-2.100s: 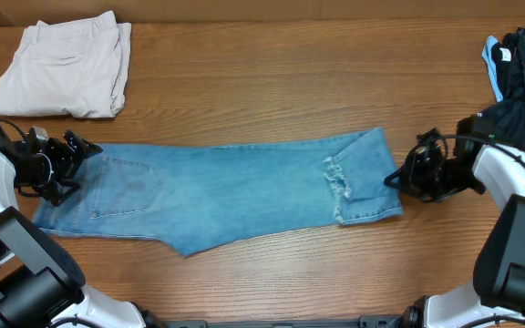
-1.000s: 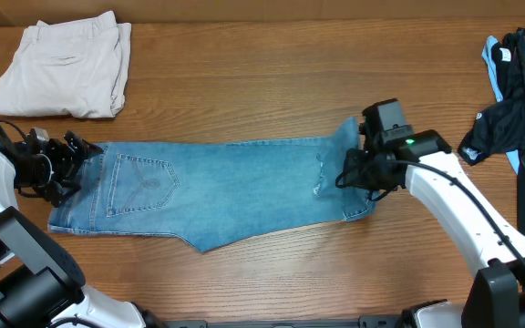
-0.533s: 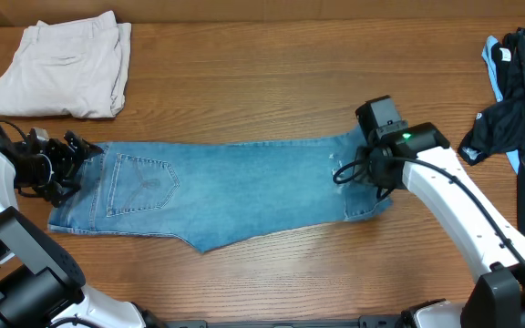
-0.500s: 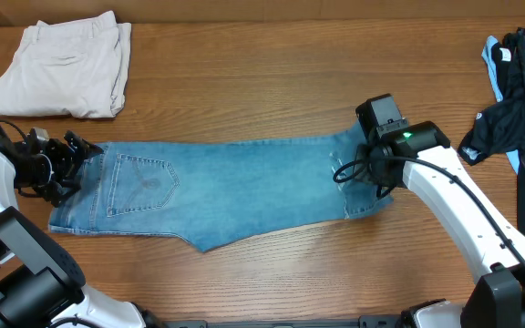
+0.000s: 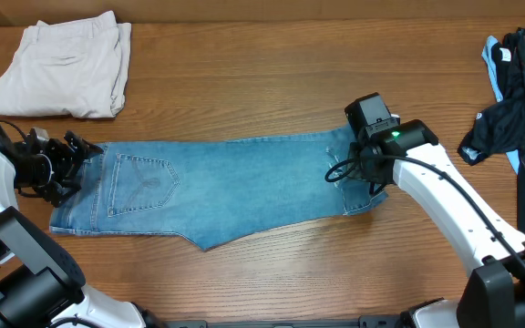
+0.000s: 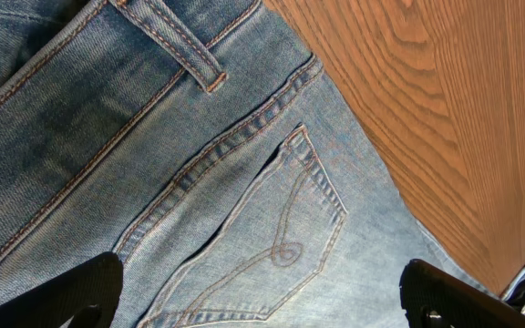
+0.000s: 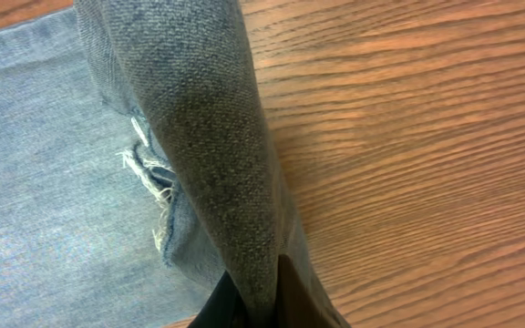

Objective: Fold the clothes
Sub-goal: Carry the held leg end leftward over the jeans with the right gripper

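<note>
Denim jeans (image 5: 217, 196), light blue and faded, lie flat and lengthwise across the middle of the brown wooden table (image 5: 290, 73). The waistband is at the left, the leg ends are at the right, and a stitched back pocket (image 5: 139, 182) faces up.

At the right end the cuff is lifted off the wood and bunched. The right gripper (image 5: 358, 169) has its jaws closed on it, and the right wrist view shows a ridge of denim (image 7: 208, 137) running down into the pinched fingers (image 7: 262, 305), with a frayed tear (image 7: 149, 178) just beside it.

At the left end the left gripper (image 5: 71, 159) hovers at the waistband with its jaws spread to their widest and holds nothing. In its own view the two fingertips (image 6: 62, 292) stand well apart over the pocket. They do not touch the cloth.

The step in hand appears to be the first lengthwise fold, with the leg end raised to be carried left over the body of the jeans. The next move would call for a low, even sweep toward the waistband. The grip should be kept until the cuff has been carried a short way left, so that the legs do not drag or skew.

A folded pair of cream-beige trousers (image 5: 62, 68) lies at the far left. A crumpled black garment with white lettering and light blue trim (image 5: 518, 82) lies at the far right. Both are well apart from the jeans.
</note>
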